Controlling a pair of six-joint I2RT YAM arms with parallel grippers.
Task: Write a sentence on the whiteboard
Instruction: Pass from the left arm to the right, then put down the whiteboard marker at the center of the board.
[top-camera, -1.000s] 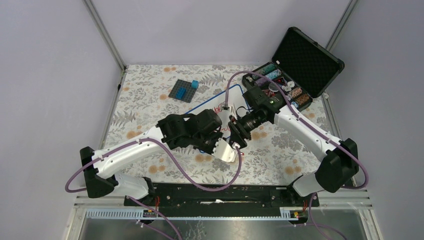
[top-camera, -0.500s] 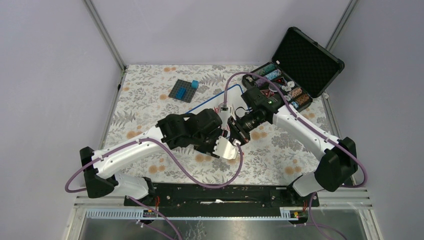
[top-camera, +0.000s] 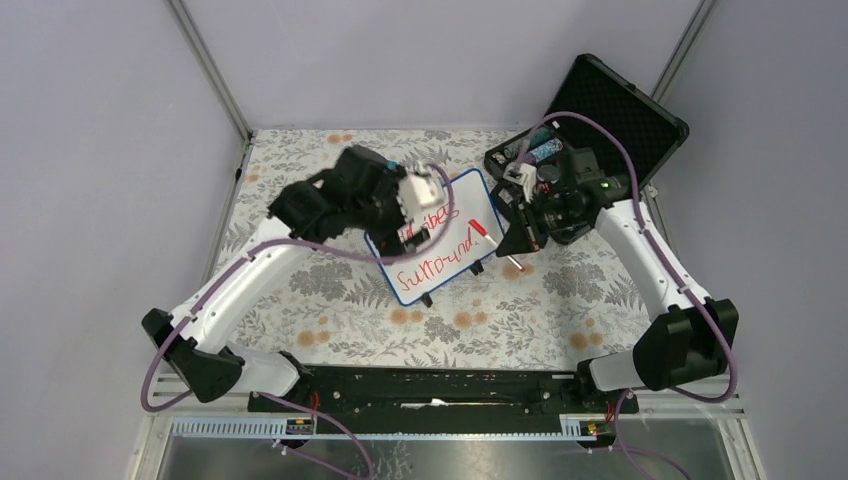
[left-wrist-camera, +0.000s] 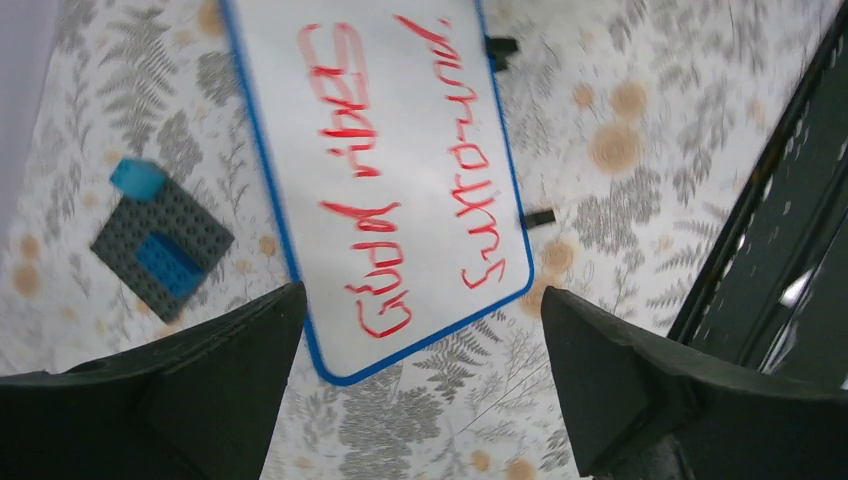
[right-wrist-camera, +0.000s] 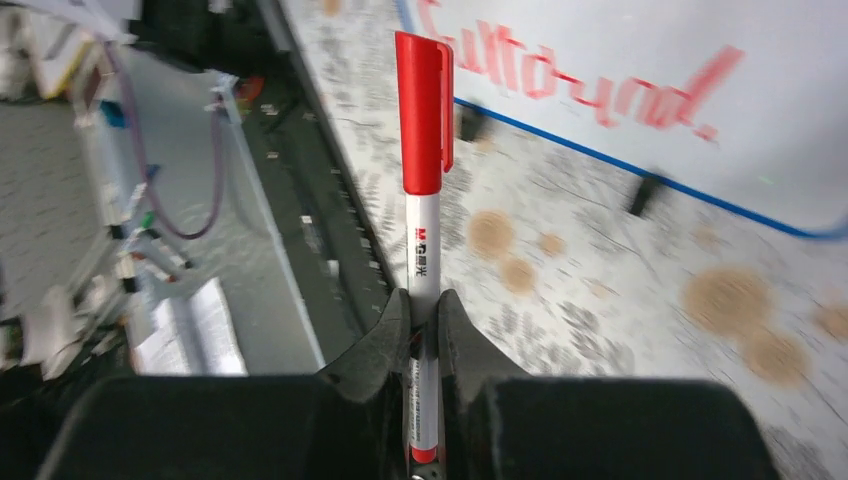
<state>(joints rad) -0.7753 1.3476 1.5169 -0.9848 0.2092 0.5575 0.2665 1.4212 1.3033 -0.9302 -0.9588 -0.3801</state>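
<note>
Left hand (left-wrist-camera: 420, 310) gaping, empty, above whiteboard (left-wrist-camera: 420, 130); right hand (right-wrist-camera: 422, 300) pinching marker (right-wrist-camera: 422, 225) near edge

Red sentence (left-wrist-camera: 400, 190) "Good vibes / Surround" on the whiteboard (left-wrist-camera: 400, 100); "M&G" on the marker (right-wrist-camera: 422, 250).

Each arm is built from white moulded link shells joined by black joint housings. The left arm (top-camera: 245, 285) and the right arm (top-camera: 640, 255) end in black shoulder blocks on a black base rail (top-camera: 430, 385). A purple cable (top-camera: 150, 365) runs along the outside of each arm in loose loops. A white block (top-camera: 425, 188) sits on the left wrist. A small green light (top-camera: 603, 184) shows on the right wrist housing. The left claw (left-wrist-camera: 420, 300) has two matte black wedge-shaped fingers (left-wrist-camera: 200, 390). The right claw (right-wrist-camera: 425, 320) has the same broad black ones.
</note>
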